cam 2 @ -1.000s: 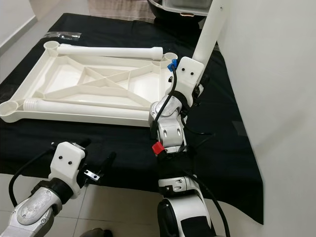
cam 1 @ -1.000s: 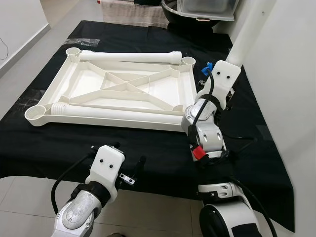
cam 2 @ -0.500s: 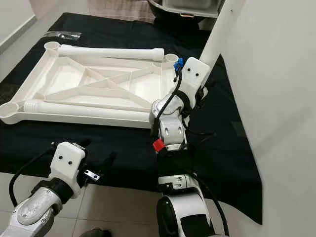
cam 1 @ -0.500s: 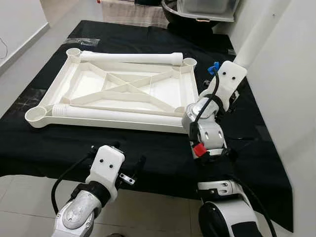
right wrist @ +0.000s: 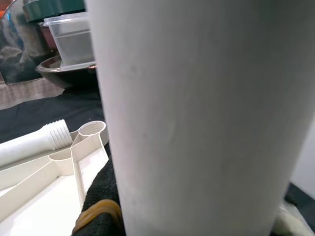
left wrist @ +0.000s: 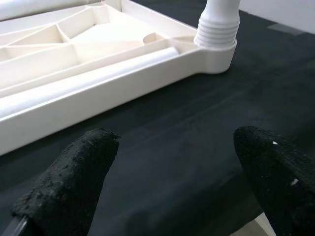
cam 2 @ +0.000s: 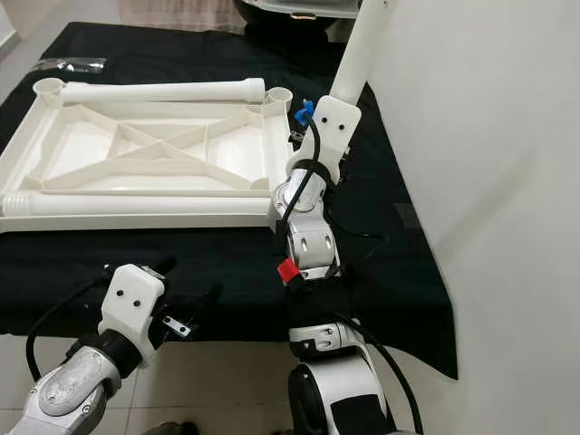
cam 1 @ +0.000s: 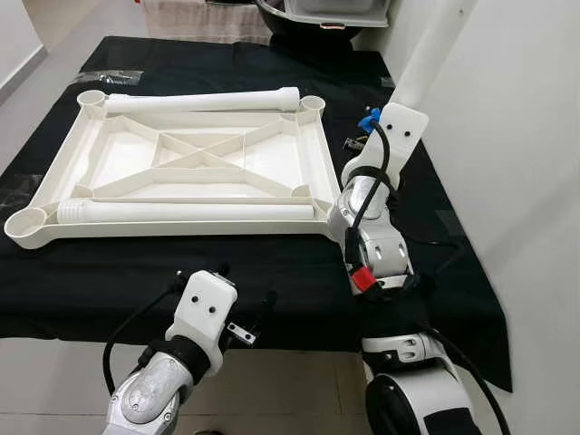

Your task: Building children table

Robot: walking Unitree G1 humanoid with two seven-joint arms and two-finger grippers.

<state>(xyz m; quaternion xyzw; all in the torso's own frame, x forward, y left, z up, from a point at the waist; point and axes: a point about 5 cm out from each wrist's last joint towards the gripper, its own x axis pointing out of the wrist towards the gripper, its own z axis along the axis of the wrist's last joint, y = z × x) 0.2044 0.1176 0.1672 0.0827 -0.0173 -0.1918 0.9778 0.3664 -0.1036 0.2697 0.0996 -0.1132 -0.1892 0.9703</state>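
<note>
Two legs: lie loose inside the upturned tabletop (cam 1: 172, 172), one leg (cam 1: 201, 101) along the far edge, the other leg (cam 1: 186, 212) along the near edge.
Tabletop: white, ribbed underside up, on a black cloth (cam 1: 109, 272); empty sockets at three corners.
Left gripper (cam 1: 243, 331): low at the cloth's near edge, short of the tabletop; fingers (left wrist: 69, 182) spread wide, nothing between them.
Third leg (cam 2: 359, 50): stands in the near right corner socket (left wrist: 215, 48), tilted up and away toward the wall.
Right gripper (cam 1: 361, 138): beside the tabletop's right edge, closed around the third leg partway up its shaft.
Background: a clear tub (right wrist: 74, 42) in a dark bowl (right wrist: 69, 73) beyond the cloth's far end.
</note>
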